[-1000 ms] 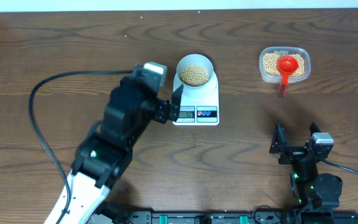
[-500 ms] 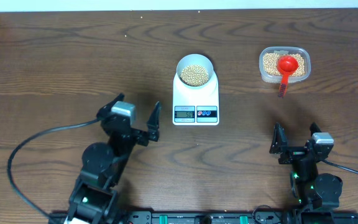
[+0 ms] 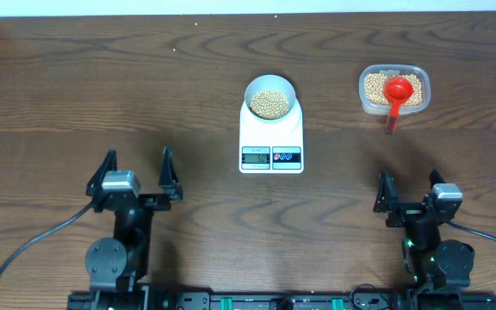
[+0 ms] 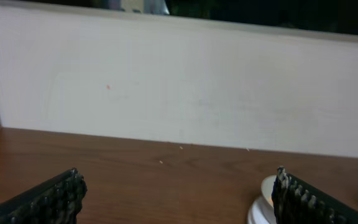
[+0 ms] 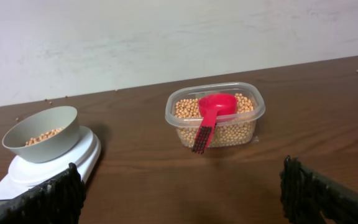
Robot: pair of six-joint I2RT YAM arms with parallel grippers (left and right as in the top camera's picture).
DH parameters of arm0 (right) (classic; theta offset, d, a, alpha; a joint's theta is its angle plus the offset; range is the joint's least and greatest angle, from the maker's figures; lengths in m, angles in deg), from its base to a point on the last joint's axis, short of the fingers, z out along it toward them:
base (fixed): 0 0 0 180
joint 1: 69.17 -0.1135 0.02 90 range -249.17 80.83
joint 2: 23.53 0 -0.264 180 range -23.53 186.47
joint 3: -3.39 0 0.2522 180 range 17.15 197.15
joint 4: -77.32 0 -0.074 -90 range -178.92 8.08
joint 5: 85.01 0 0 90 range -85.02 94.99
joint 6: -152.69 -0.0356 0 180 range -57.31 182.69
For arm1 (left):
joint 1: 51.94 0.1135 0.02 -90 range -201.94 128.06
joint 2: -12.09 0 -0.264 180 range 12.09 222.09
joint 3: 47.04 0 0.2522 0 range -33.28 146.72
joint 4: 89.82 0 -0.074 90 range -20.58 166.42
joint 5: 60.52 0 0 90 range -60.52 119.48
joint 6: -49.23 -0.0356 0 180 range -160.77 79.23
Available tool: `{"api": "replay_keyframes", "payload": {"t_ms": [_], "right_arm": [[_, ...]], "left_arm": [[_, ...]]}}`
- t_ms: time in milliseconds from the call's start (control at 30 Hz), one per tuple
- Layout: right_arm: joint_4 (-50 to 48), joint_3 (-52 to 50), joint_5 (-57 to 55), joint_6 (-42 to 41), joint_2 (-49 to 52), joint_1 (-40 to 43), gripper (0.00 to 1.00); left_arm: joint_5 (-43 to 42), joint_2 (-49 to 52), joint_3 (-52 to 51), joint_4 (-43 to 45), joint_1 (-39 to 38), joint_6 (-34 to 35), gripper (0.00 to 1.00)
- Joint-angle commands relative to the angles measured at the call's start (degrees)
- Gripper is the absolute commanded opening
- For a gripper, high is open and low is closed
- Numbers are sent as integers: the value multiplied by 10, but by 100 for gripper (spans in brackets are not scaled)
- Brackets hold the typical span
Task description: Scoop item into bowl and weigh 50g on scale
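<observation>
The pale bowl (image 3: 270, 96) stands on the white scale (image 3: 272, 136) at the table's middle and holds tan beans (image 3: 270, 104). The scale's display (image 3: 256, 156) is lit. The bowl (image 5: 42, 134) and scale (image 5: 48, 171) also show at the left of the right wrist view. My left gripper (image 3: 137, 176) is open and empty at the near left, well away from the scale. My right gripper (image 3: 407, 194) is open and empty at the near right. In the left wrist view the open fingers (image 4: 178, 199) frame bare table, with a sliver of the scale (image 4: 261, 205) at the right.
A clear plastic container (image 3: 393, 89) of beans stands at the far right with a red scoop (image 3: 395, 95) resting in it; it also shows in the right wrist view (image 5: 215, 115). A white wall (image 4: 179, 87) runs behind the table's far edge.
My left arm has pulled back from beside the scale to the near left edge of the table and stands there open. The right arm, bowl and scale have not moved.
</observation>
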Motion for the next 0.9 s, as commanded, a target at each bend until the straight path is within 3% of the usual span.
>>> {"api": "replay_keyframes", "payload": {"t_ms": [0, 333, 867], "right_arm": [[3, 0, -4, 9, -4, -1, 99], [3, 0, -4, 9, -4, -1, 99], [3, 0, -4, 9, -4, -1, 99]], "left_arm": [[5, -45, -25, 3, 36, 2, 98], [5, -139, -83, 26, 87, 3, 98], [5, -138, -145, 29, 89, -10, 98]]}}
